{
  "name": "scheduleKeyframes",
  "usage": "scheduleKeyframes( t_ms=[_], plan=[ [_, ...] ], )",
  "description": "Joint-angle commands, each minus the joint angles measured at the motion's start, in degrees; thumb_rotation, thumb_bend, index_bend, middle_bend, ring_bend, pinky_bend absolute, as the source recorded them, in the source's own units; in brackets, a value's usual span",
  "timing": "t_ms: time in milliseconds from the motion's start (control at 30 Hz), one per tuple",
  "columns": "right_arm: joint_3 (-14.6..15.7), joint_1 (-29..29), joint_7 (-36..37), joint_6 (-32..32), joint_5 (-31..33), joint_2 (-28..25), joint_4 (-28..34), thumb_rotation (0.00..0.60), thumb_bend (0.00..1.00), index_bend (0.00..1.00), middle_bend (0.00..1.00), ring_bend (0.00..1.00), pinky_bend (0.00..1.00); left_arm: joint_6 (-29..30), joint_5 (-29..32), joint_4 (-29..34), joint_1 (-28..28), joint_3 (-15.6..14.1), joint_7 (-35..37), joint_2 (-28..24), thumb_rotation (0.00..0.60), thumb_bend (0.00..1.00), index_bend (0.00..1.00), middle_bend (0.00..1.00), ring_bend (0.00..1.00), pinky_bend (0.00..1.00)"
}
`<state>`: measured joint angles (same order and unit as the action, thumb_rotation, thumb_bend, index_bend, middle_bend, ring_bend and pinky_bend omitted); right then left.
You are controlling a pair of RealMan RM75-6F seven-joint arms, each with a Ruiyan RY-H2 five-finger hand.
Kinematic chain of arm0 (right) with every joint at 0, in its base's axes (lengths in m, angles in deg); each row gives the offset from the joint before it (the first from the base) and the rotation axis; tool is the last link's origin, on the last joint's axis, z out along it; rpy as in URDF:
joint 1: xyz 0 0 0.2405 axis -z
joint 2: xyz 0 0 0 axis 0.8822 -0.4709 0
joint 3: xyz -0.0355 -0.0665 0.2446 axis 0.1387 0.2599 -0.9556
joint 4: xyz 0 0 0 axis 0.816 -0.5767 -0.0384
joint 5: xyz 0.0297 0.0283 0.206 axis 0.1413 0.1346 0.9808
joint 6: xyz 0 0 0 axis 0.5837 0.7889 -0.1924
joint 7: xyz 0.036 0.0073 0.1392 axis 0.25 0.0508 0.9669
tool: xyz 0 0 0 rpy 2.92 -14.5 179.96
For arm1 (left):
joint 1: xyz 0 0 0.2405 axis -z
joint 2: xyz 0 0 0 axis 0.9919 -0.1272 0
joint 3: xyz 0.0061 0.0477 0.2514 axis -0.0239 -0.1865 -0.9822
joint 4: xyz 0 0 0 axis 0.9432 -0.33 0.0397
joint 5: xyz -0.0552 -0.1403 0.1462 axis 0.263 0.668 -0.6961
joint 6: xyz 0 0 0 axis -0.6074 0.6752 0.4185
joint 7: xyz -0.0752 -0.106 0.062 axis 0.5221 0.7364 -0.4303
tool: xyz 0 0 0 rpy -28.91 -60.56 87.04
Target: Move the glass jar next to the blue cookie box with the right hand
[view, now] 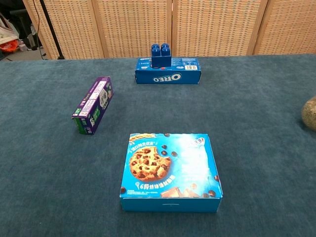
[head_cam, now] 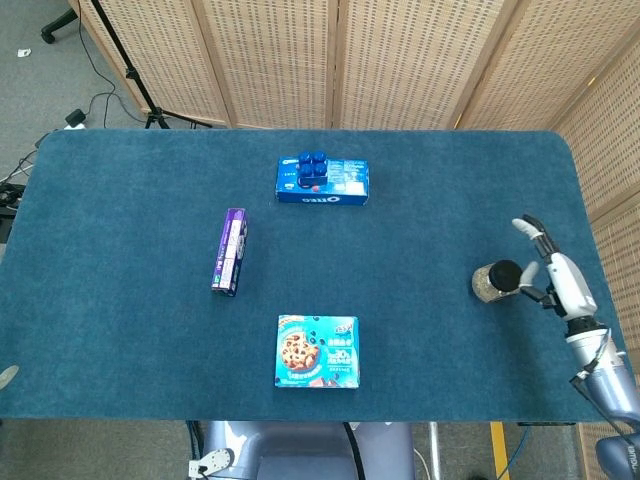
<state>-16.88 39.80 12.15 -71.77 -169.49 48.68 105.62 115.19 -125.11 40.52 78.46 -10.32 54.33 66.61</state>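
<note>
The glass jar (head_cam: 489, 282) with a dark lid sits near the table's right edge; in the chest view only its left side shows as the jar (view: 309, 113) at the frame's border. My right hand (head_cam: 556, 277) is just to the jar's right, turned side-on with its fingers spread, holding nothing; fingertips lie close to the lid. The light-blue cookie box (head_cam: 317, 351) with a chocolate-chip cookie picture lies flat near the front, also seen as the cookie box (view: 170, 172). My left hand is out of sight.
A dark blue Oreo box (head_cam: 323, 182) with a blue toy block (head_cam: 314, 164) on top lies at the back centre. A purple carton (head_cam: 230, 251) lies to the left. The table's right edge (head_cam: 597, 270) runs close behind my right hand.
</note>
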Motion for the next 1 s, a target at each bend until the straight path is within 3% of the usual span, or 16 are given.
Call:
scheduleKeyframes(
  t_ms=[33,333,767,1000],
  plan=[
    [0.04,-0.38,6.97,7.55,4.65,-3.25,0.37,0.600,1.00,0.10,0.00,0.00,0.10,0.08,-0.10,-0.08,-0.08,-0.05,0.33,-0.07,0.600,0.00,0.00,0.00,0.00,0.00],
    [1.44,-1.32,16.21,20.66,7.56,-5.73,-0.87,0.600,1.00,0.10,0.00,0.00,0.10,0.13,-0.55,-0.64,-0.08,-0.16,1.15,-0.22,0.600,0.00,0.00,0.00,0.00,0.00],
    [0.97,-2.76,23.27,28.50,6.00,-7.05,-0.27,0.600,1.00,0.10,0.00,0.00,0.10,0.24,-0.99,-0.62,-0.10,-0.33,1.50,-0.29,0.600,0.00,0.00,0.00,0.00,0.00],
    [0.71,-3.94,26.55,31.64,3.91,-8.61,4.07,0.600,1.00,0.10,0.00,0.00,0.14,-0.03,-1.06,-0.60,0.01,-0.42,1.39,-0.27,0.600,0.00,0.00,0.00,0.00,0.00]
  ],
)
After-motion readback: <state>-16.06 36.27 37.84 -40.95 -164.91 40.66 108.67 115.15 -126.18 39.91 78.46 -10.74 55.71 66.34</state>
